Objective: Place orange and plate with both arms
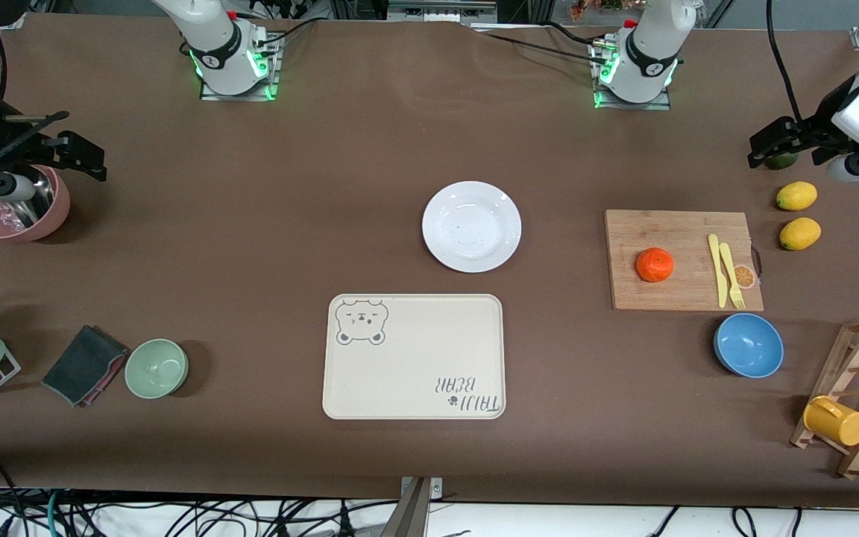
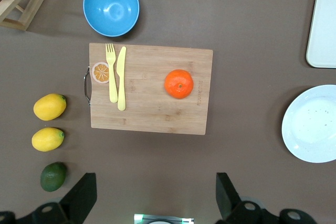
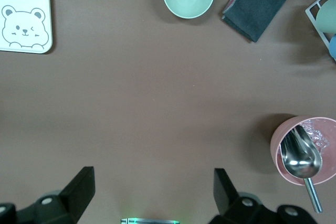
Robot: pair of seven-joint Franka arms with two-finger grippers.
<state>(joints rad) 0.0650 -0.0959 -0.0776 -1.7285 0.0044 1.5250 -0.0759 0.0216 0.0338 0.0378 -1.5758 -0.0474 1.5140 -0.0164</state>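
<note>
The orange (image 1: 655, 265) sits on a wooden cutting board (image 1: 683, 298) toward the left arm's end of the table; it also shows in the left wrist view (image 2: 179, 84). The white plate (image 1: 472, 226) lies empty mid-table, its edge also in the left wrist view (image 2: 315, 124). My left gripper (image 1: 791, 145) hangs open and empty over a green lime (image 1: 780, 159), high above the table (image 2: 156, 198). My right gripper (image 1: 64, 145) hangs open and empty beside a pink bowl (image 1: 19, 216) at the right arm's end (image 3: 155, 195).
A cream bear-print tray (image 1: 414, 356) lies nearer the camera than the plate. A yellow knife and fork (image 1: 726, 272) lie on the board. Around it are a blue bowl (image 1: 749, 344), two lemons (image 1: 796, 195) and a wooden rack with a yellow mug (image 1: 836, 421). A green bowl (image 1: 156, 367) and a dark cloth (image 1: 84, 364) lie at the right arm's end.
</note>
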